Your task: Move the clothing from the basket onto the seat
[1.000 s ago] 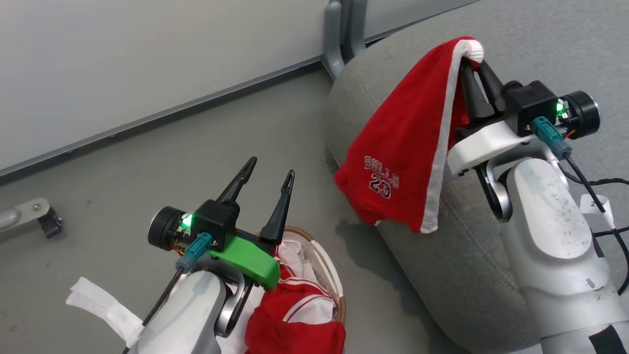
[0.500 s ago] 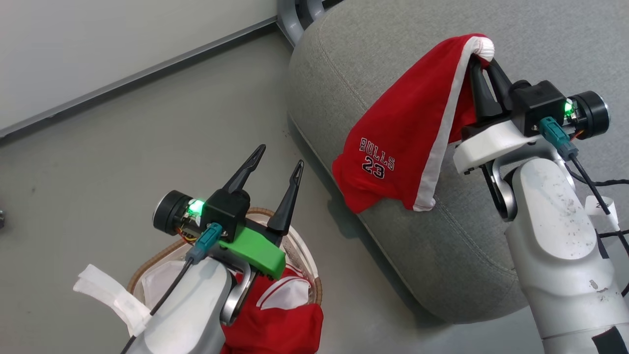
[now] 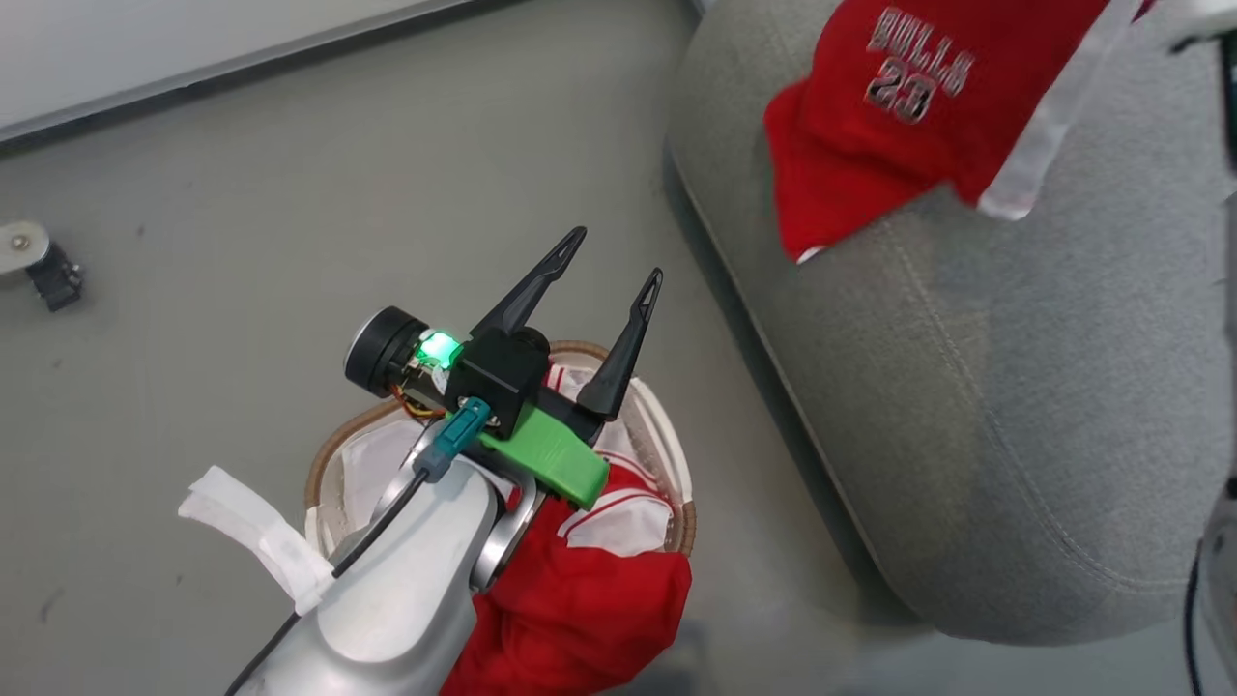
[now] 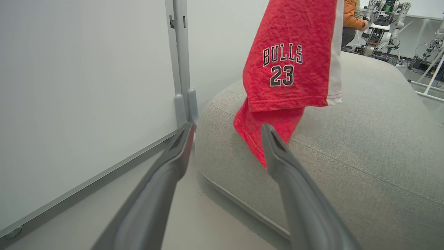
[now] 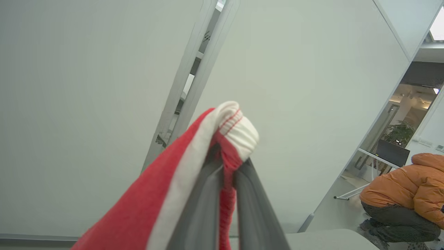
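One pair of red shorts (image 3: pixel 870 145) hangs over the seat (image 3: pixel 1015 406), still clamped by the waistband in my right gripper (image 5: pixel 227 158); my head view has dipped toward the basket (image 3: pixel 327 452), where the second garment (image 3: pixel 580 599) waits beneath my left gripper (image 3: pixel 617 253), spread wide and empty

Seat (image 3: pixel 1015 406): large grey woven cushion, rounded edges, stitched seam.
Red shorts (image 3: pixel 870 145): white side stripe, "BULLS 23" print; hanging above the seat's corner.
Basket (image 3: pixel 333 445): brown-rimmed, upright beside the seat, holding a crumpled red-and-white garment (image 3: pixel 580 599) spilling over its rim.
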### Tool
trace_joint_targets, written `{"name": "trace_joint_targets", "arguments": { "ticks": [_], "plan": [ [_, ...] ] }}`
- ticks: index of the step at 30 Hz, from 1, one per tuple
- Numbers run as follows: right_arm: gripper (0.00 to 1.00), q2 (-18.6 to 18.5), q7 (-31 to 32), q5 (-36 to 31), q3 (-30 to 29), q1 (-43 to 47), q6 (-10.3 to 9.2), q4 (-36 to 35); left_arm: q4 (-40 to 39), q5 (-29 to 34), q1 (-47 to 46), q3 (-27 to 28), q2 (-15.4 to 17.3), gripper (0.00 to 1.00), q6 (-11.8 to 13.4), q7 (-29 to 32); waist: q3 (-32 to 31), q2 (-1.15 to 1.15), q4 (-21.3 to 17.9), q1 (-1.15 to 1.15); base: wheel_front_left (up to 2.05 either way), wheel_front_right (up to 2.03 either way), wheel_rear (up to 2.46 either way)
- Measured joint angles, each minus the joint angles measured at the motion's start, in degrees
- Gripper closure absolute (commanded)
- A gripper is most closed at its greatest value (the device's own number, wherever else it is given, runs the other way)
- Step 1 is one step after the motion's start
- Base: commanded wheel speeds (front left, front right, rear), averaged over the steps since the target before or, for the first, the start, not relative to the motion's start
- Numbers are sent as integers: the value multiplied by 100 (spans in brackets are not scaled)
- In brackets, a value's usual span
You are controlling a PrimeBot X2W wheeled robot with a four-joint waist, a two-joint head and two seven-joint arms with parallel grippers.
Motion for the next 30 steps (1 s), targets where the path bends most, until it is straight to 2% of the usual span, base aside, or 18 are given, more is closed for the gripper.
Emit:
{"name": "trace_joint_targets", "arguments": {
  "ticks": [8,13,18,25,30],
  "plan": [
    [100,-1106,7,-454,-611,-1224,0,209,-164,44,-60,-52,-38,0,3,0,439,0,604,0,0,0,0],
    [100,-1254,112,-593,-959,-1454,0,378,-304,97,-152,-78,-38,0,4,-1,773,0,835,0,0,0,0],
    [100,-1209,142,-731,-1388,-1131,0,797,-409,190,-260,-140,-44,0,4,-1,1141,0,1005,0,0,0,0],
    [100,-876,92,-1182,-2236,-480,0,1506,-434,248,-382,-216,-47,0,4,0,1590,0,1159,0,0,0,0],
    [100,-635,41,-1527,-2518,-259,0,1756,-397,259,-388,-226,-2,0,21,0,1761,0,1198,0,0,0,0]
  ]
}}
